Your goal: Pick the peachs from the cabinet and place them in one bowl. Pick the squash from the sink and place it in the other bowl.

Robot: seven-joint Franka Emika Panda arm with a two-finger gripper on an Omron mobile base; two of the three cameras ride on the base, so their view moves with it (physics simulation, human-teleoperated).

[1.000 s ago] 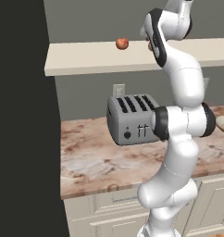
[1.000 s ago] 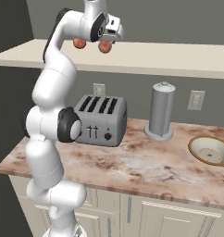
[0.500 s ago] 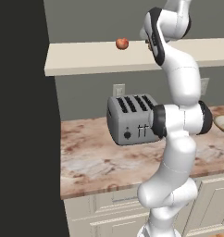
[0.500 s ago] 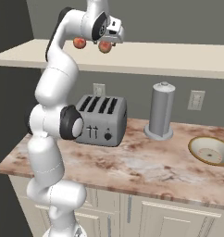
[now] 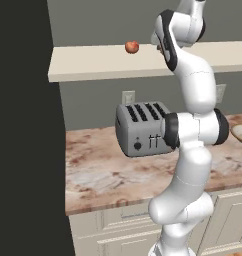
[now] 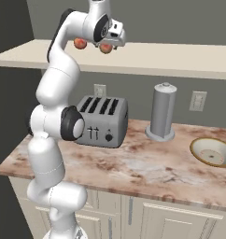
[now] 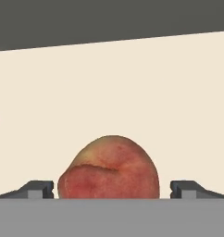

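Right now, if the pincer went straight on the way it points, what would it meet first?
The pincer would most likely meet the peach first: in the hand view the fruit sits between the two spread fingertips, apart from both. Behind it lies the beige cabinet slab; depth is hard to judge.

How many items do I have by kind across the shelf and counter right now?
Peaches: 2
Toaster: 1
Bowl: 1
Grey canister: 1
Total: 5
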